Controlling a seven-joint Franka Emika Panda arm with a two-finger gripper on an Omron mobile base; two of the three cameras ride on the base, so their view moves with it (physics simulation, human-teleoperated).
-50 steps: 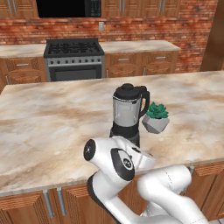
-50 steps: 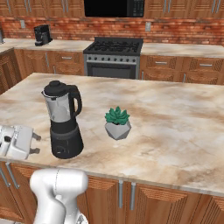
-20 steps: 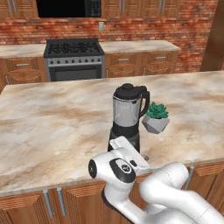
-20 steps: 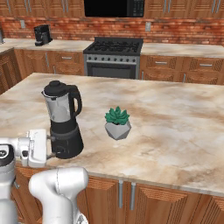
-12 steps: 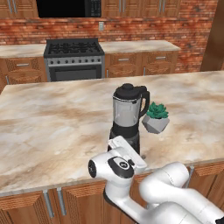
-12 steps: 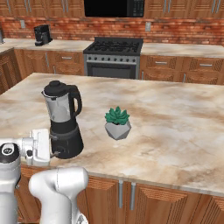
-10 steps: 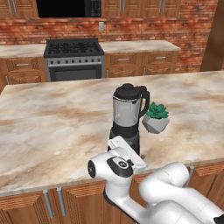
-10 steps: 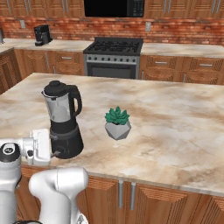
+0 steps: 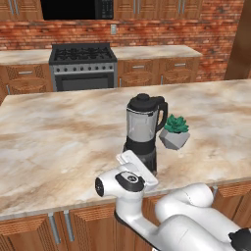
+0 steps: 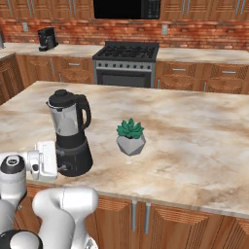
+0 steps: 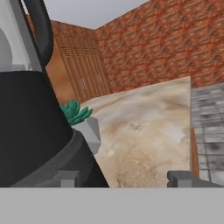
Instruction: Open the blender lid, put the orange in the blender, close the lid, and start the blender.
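claw low beside blender base

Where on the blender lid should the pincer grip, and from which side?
Grip the raised knob on top of the blender lid, coming straight down from above. The lid sits level on the upright jar, and the handle blocks one side.

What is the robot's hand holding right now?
Nothing. The hand sits low beside the blender base, with no thing between its fingertips.
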